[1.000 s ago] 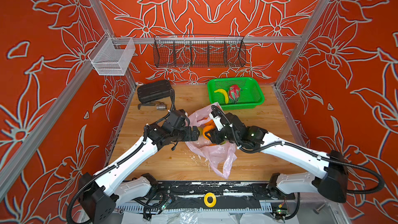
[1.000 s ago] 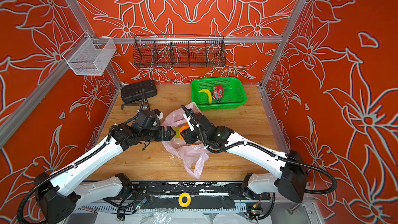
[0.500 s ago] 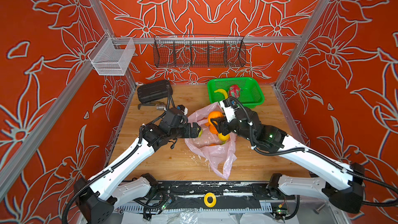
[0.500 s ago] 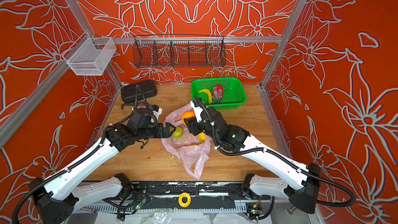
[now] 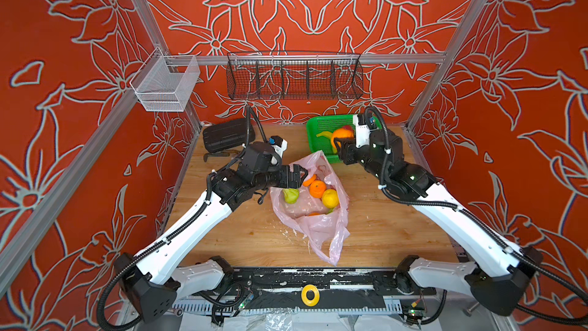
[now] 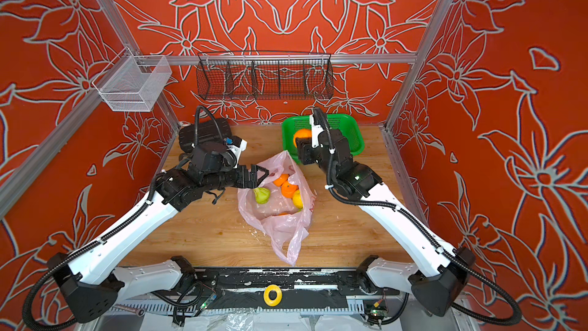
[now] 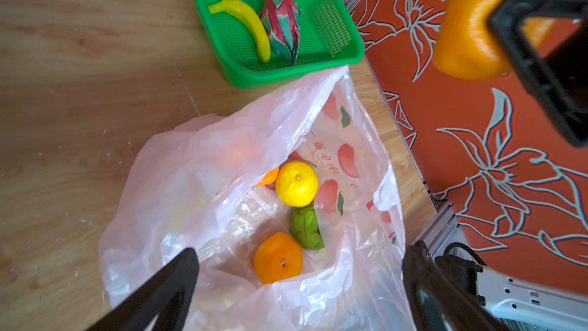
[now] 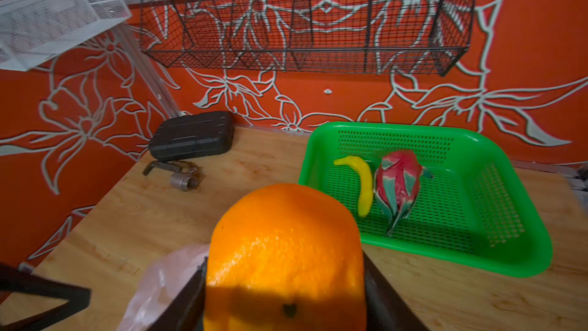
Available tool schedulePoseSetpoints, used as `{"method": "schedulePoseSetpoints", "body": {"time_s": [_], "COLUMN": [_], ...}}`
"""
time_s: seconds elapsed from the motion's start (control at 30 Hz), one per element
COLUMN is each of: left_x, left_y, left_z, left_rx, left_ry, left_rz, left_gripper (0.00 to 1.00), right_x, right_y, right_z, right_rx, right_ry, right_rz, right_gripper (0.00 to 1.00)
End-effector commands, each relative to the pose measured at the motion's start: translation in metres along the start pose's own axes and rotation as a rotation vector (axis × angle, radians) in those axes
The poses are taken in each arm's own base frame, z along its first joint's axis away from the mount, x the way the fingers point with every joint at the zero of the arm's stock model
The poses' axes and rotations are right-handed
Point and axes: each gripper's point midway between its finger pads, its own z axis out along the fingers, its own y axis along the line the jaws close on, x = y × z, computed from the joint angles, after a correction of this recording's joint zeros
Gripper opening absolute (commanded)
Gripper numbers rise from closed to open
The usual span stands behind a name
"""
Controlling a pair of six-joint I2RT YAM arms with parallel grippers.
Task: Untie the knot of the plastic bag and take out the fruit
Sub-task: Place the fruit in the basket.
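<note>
Here, right tool point(image 5: 339, 146) clamps an orange point(image 5: 343, 134), left tool point(image 5: 300, 178) spread wide over the plastic bag point(image 5: 318, 227).

In both top views we look from high above the near edge, down and toward the far wall, so the whole worktop point(image 5: 241, 234) and both arms are seen from a distance. The left wrist camera hangs close above the plastic bag point(image 7: 197, 192) and faces down into its open mouth, between its own jaws. The right wrist camera sits low, very near the orange point(image 8: 286, 243) in its jaws, and faces the wire rack point(image 8: 305, 36) on the far wall. All views share the green basket point(image 7: 296, 74).
</note>
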Motion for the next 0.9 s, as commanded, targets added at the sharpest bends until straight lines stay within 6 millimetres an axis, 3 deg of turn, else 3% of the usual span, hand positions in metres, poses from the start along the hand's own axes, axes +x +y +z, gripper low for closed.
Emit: {"method": "schedulePoseSetpoints", "body": {"time_s": [0.0, 0.23, 0.4, 0.67, 0.87], "left_x": [-0.015, -0.026, -0.027, -0.020, -0.016], "left_y": [-0.011, -0.025, -0.026, -0.032, -0.045], "left_z": [0.002, 0.014, 0.019, 0.023, 0.022], "left_rx": [0.037, 0.086, 0.097, 0.141, 0.196], "left_ry": [-0.012, 0.006, 0.012, 0.044, 0.065], "left_rz": [0.049, 0.057, 0.054, 0.070, 0.112], "left_gripper": [0.98, 0.98, 0.98, 0.99, 0.99], "right_x": [-0.010, -0.004, 0.011, 0.052, 0.086], "right_y": [-0.022, -0.088, -0.139, -0.220, -0.258], "right_z": [0.010, 0.052, 0.087, 0.151, 0.194], "right_rx": [0.047, 0.155, 0.196, 0.254, 0.337], "right_ry": [0.006, 0.069, 0.117, 0.236, 0.344], "right_rz": [0.000, 0.081, 0.204, 0.384, 0.372], "right_gripper": [0.58, 0.58, 0.57, 0.56, 0.55]}}
